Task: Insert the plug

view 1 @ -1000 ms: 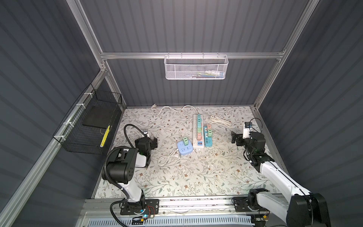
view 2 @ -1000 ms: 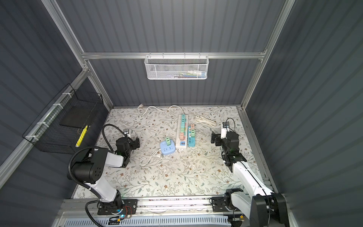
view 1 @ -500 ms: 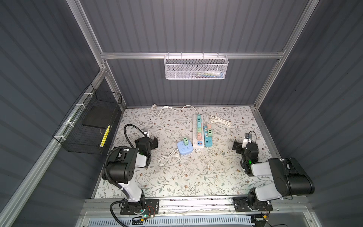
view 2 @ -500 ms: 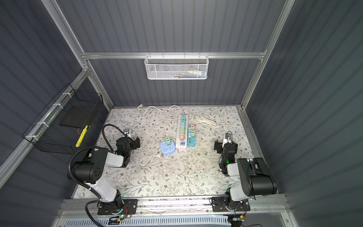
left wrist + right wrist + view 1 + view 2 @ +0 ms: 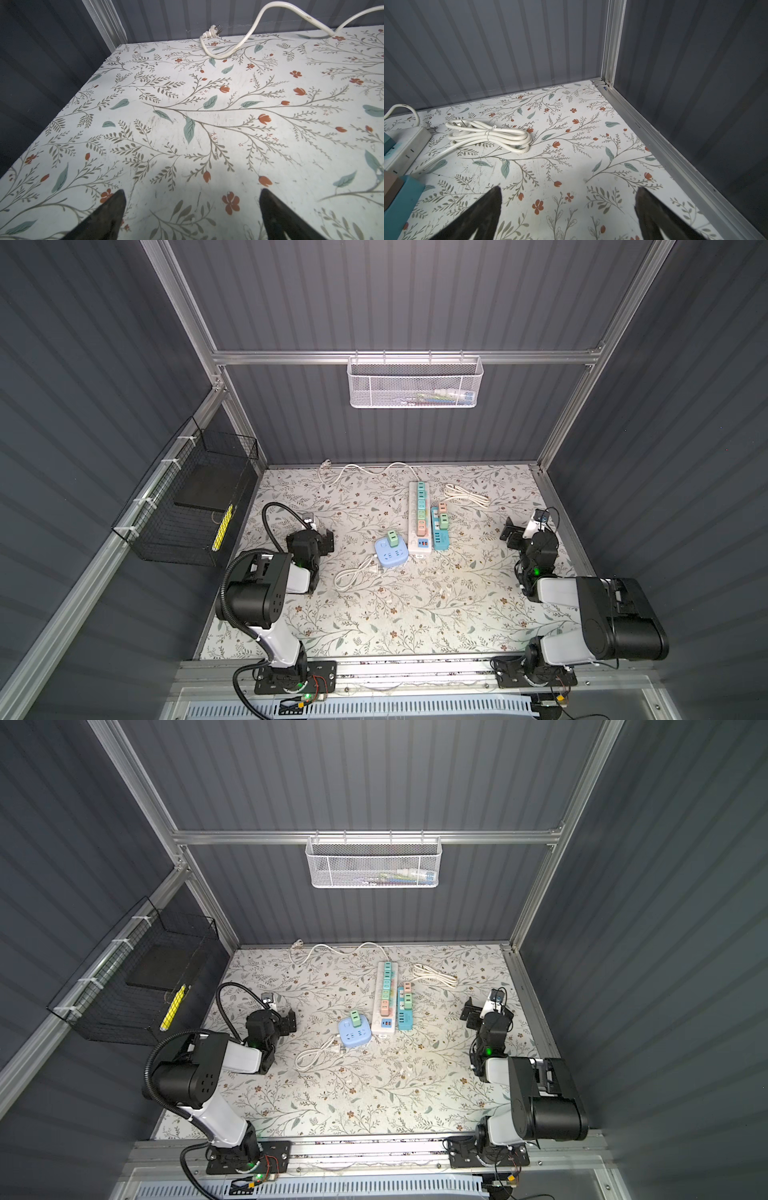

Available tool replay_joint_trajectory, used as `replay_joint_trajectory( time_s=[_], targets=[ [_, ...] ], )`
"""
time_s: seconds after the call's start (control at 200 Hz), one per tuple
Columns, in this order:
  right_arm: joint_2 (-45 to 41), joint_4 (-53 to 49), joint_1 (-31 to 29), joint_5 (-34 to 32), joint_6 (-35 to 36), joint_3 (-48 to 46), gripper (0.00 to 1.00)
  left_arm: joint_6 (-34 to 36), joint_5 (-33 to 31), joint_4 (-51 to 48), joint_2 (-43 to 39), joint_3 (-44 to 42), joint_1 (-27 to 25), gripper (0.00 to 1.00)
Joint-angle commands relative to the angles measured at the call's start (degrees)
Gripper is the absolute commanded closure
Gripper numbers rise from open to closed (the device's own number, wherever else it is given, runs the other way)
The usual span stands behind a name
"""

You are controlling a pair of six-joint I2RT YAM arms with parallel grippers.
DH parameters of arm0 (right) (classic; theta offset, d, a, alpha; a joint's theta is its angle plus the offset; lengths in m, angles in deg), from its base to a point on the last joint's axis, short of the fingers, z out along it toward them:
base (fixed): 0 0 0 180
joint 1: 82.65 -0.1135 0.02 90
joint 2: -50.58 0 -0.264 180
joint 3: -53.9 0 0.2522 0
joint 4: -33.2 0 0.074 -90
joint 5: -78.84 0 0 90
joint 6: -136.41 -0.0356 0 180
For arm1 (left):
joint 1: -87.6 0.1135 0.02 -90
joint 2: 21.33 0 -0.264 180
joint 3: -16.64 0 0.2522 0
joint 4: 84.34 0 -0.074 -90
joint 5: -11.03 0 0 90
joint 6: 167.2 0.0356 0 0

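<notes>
The right arm point(image 5: 615, 614) has folded back. A second ago it was stretched out along the right side of both top views, and now its elbow sits low at the lower right. The right fingers point(image 5: 483, 212) are spread wide and empty over bare surface point(image 5: 571, 155) near the right edge. The left fingers point(image 5: 108, 214) are likewise released and hold nothing, and that arm has not moved. The green plug point(image 5: 392, 537) stands seated in the blue cube socket point(image 5: 390, 560) at the centre of a top view, just left of the white power strip point(image 5: 419, 510) and teal strip point(image 5: 440, 536). With both arms withdrawn and nothing carried, the insertion looks finished
</notes>
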Motion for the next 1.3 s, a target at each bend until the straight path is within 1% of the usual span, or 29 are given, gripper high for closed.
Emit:
replay_joint_trajectory(
  time_s=[0.0,1.296],
  targets=[
    [0.25,0.05,-0.01,0.43,-0.48,-0.61,0.01,-0.56,0.62,0.27,0.31,0.76,0.24,0.00],
    [0.36,0.02,-0.59,-0.39,-0.02,-0.47,0.01,-0.55,0.39,0.53,0.29,0.68,0.21,0.00]
  ],
)
